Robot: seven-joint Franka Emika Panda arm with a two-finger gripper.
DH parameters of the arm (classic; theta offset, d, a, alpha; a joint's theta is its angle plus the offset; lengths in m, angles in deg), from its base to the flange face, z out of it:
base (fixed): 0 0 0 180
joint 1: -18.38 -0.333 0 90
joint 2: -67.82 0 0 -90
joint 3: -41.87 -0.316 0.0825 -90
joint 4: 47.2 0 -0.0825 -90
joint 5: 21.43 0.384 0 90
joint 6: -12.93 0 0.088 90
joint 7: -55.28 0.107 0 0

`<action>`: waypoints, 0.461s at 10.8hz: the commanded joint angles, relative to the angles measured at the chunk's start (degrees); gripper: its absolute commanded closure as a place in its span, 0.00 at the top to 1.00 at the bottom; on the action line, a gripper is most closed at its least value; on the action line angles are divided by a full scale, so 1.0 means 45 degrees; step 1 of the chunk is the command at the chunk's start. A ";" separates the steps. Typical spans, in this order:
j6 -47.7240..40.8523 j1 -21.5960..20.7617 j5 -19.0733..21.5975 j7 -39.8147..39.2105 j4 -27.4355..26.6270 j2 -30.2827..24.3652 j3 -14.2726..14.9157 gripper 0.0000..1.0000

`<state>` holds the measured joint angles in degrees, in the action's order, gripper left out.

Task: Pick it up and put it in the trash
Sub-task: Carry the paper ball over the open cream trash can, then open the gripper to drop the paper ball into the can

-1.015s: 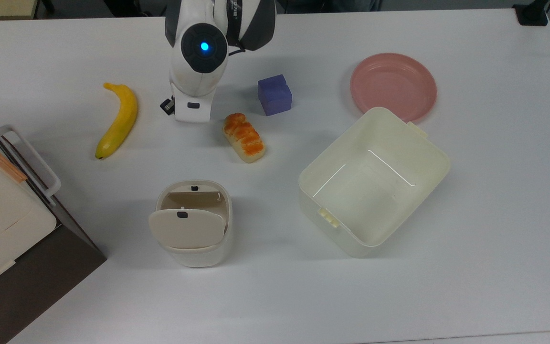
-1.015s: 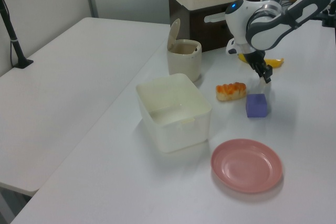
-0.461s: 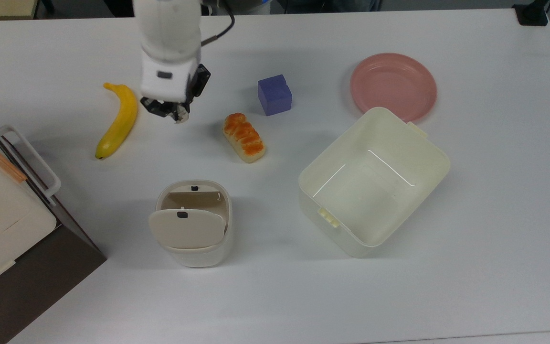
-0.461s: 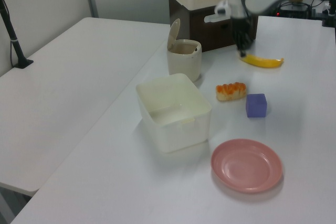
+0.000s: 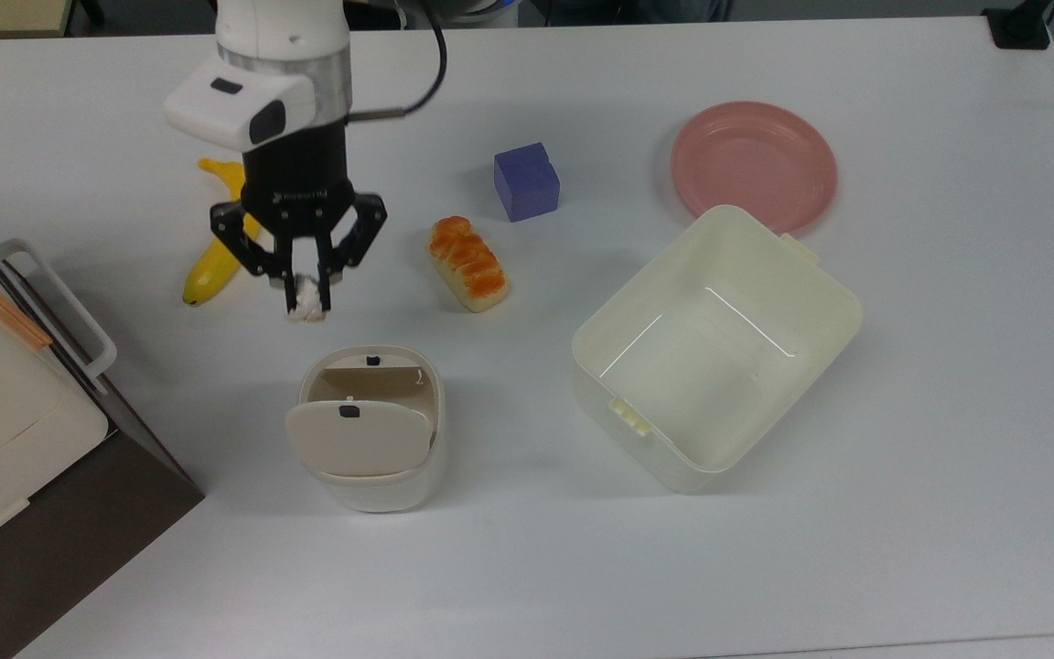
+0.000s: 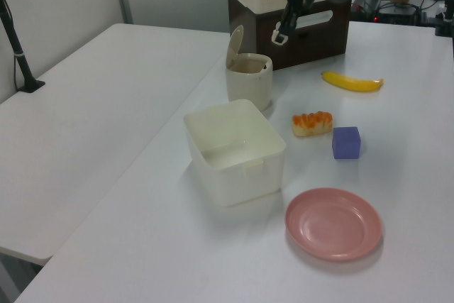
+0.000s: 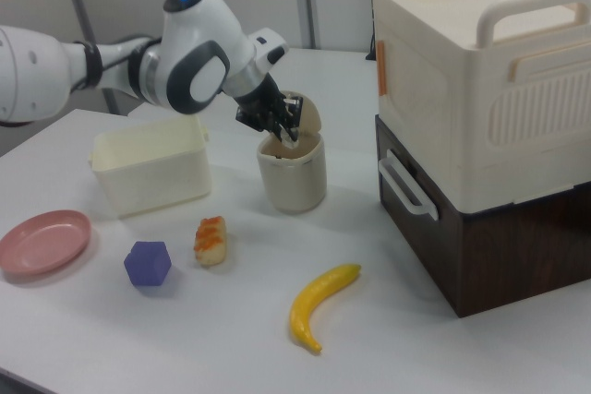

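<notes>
Gripper (image 5: 307, 297) clamps the paper wad (image 5: 308, 308); I'm close to the trash bin (image 5: 370, 426) opening, just about to release.

You can make out small white lettering on the black body of the gripper (image 5: 306, 295), just above its fingers in the top view, but it cannot be read, and nothing else near it carries legible text, labels or numbers.

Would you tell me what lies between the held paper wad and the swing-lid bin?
Nothing: in the top view, bare table separates the paper wad from the bin.
</notes>
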<state>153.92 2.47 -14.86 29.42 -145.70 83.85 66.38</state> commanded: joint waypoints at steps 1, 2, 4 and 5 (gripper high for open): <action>0.1808 -0.0370 0.0277 0.2671 0.0033 0.0910 0.0141 0.37; 0.2315 -0.0467 0.0296 0.3435 0.0033 0.1048 0.0140 0.66; 0.2535 -0.0584 0.0276 0.4319 0.0033 0.1127 0.0121 1.00; 0.2535 -0.0662 0.0277 0.4631 0.0033 0.1127 0.0121 1.00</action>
<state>164.60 1.07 -14.73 46.60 -145.62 89.13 66.14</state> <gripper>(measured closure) 0.344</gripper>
